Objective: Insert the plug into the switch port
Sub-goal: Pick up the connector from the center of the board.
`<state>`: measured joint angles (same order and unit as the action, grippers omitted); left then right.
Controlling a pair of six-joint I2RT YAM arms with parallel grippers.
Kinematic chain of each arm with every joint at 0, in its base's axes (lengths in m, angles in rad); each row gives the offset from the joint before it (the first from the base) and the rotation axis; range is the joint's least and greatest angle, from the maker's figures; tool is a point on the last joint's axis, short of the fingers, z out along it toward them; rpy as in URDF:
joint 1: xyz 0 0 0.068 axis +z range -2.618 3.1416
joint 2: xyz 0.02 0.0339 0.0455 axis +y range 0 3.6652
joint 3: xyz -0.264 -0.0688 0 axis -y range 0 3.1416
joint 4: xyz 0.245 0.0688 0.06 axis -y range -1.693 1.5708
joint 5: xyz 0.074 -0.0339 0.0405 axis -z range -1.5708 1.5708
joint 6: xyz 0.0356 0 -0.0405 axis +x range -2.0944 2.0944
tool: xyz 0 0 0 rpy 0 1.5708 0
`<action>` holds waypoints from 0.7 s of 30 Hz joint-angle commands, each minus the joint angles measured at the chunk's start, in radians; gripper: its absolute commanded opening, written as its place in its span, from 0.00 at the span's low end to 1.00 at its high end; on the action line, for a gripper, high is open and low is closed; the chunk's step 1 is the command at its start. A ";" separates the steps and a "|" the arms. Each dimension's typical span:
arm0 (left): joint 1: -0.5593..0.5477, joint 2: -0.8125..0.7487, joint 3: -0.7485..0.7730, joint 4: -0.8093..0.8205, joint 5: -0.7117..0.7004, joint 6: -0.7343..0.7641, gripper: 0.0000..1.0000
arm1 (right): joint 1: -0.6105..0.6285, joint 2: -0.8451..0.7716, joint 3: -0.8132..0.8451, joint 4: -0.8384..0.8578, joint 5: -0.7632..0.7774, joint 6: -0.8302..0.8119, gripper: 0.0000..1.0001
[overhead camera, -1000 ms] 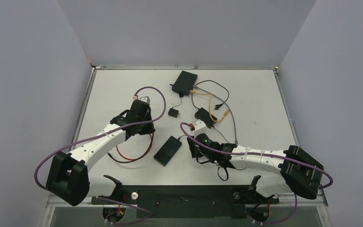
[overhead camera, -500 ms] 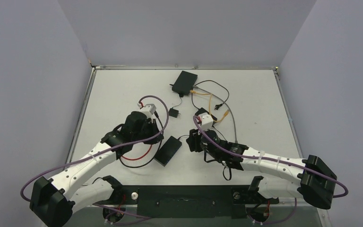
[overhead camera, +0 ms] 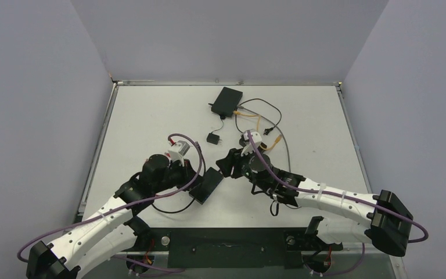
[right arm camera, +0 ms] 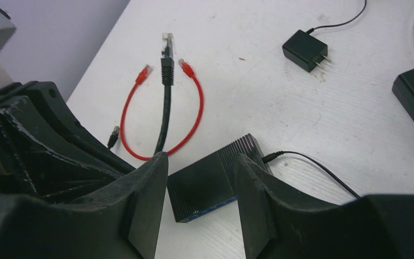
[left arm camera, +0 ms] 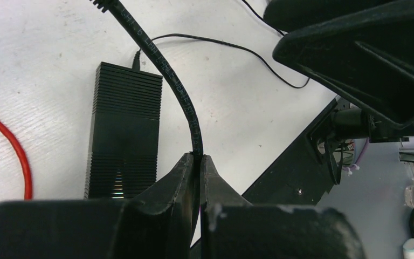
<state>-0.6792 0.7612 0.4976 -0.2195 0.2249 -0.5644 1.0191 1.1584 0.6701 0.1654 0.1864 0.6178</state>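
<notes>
Switch [overhead camera: 208, 185] now flanked more closely: left hand [left arm camera: 197, 159] tight on black cable [left arm camera: 161, 70], right hand [right arm camera: 200, 159] half-wide, empty.

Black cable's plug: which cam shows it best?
Right wrist. The plug is in full view, clear tip showing, between the ends of the red cable. Left wrist shows only the black cable pinched in the left gripper, jaws shut; the plug is cut off at the frame's top. Top external: too small to make out.

Black cable [left arm camera: 161, 65] w/ clear plug [right arm camera: 166, 40] on the end, pinched in left gripper [left arm camera: 197, 159], tip up in the air, not plugged in yet. Black ribbed switch [right arm camera: 215, 181] lies flat just beside it.
</notes>
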 commanded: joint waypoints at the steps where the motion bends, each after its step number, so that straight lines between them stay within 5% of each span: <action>1: -0.014 -0.011 0.002 0.101 0.053 0.017 0.00 | -0.008 0.023 0.048 0.122 -0.050 0.049 0.45; 21: -0.065 -0.032 0.002 0.126 0.099 0.010 0.00 | -0.012 0.174 0.164 0.155 -0.114 0.078 0.50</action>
<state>-0.7326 0.7528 0.4950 -0.1665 0.2974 -0.5636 1.0149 1.3109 0.7883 0.2642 0.0898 0.6777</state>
